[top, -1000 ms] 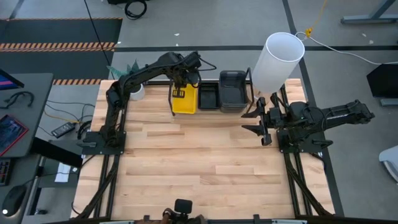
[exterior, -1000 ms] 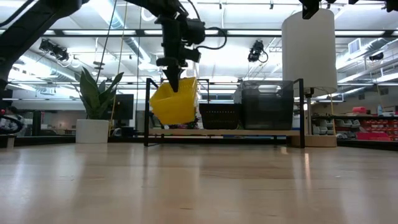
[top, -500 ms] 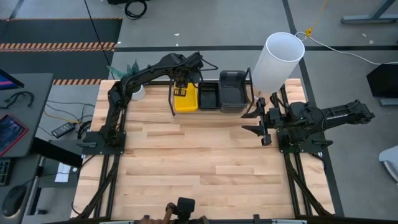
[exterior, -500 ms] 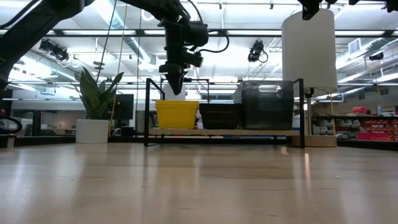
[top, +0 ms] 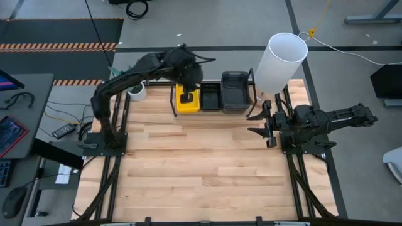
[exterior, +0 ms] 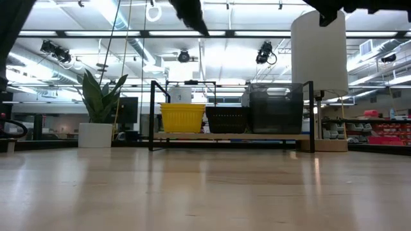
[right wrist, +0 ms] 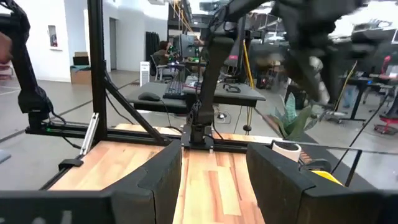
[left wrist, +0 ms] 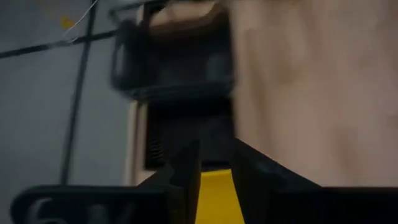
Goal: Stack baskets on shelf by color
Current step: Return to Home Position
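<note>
A yellow basket (top: 191, 105) stands level on the shelf's board (exterior: 231, 136), at its left end, and also shows in the low view (exterior: 183, 118). Beside it stand a black slotted basket (exterior: 227, 119) and a taller smoky-grey basket (exterior: 276, 107). My left gripper (top: 186, 94) hangs nearly closed high above the yellow basket (left wrist: 214, 199), touching nothing. Only its tip shows at the top of the low view (exterior: 192, 16). My right gripper (top: 267, 122) waits open and empty at the table's right side.
A tall white cylinder (top: 281, 59) stands at the shelf's right end. A plant (exterior: 97, 109) in a white pot is at the far left. The wide wooden tabletop (top: 201, 163) lies in front of the shelf.
My left gripper has brought the tilted yellow basket down onto the shelf's left end, where it now stands level. It has let go of the basket and has risen high above it, almost out of the low view.
</note>
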